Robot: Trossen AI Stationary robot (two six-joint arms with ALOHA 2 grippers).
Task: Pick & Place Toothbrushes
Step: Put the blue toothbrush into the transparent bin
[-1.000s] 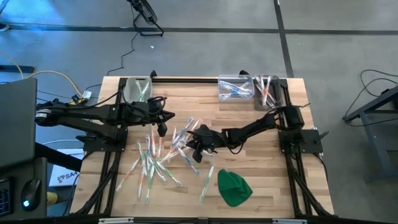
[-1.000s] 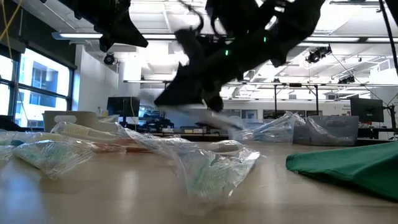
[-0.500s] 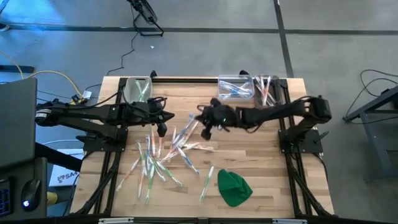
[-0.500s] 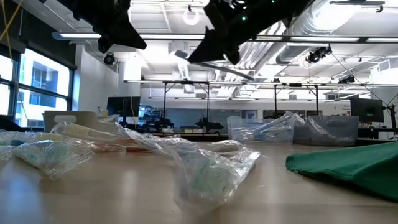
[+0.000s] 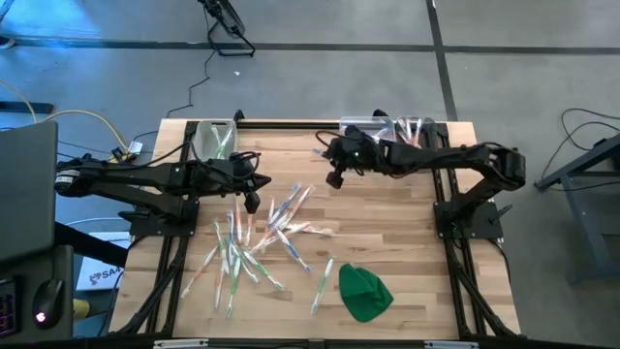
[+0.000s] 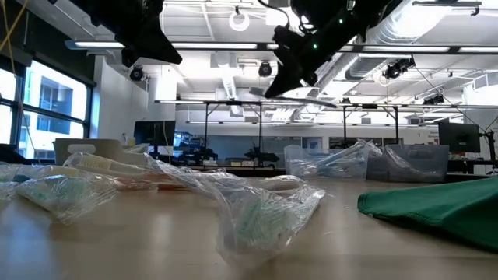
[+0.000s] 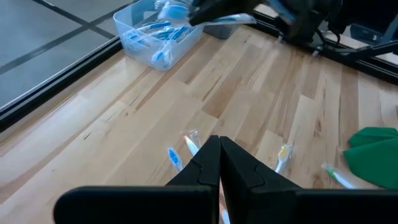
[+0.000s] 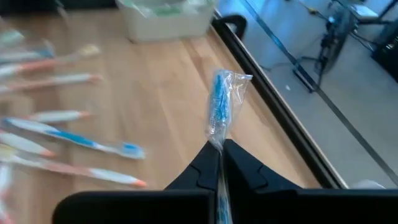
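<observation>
Hovering near the tabletop's far edge, the right tool pinches a thin blue toothbrush in clear wrapping. Carrying it squarely over the clear rectangular plastic bin of blue brushes before releasing looks wise. The left tool waits empty, fully closed, over the left side.

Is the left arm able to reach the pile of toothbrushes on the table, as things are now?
Probably yes. The left gripper, shut and empty, hangs right beside the pile of toothbrushes. Nothing lies between them, and the right gripper is away near the bins, shut on a blue toothbrush.

Closed left gripper faces a clear bin holding blue toothbrushes.
</observation>
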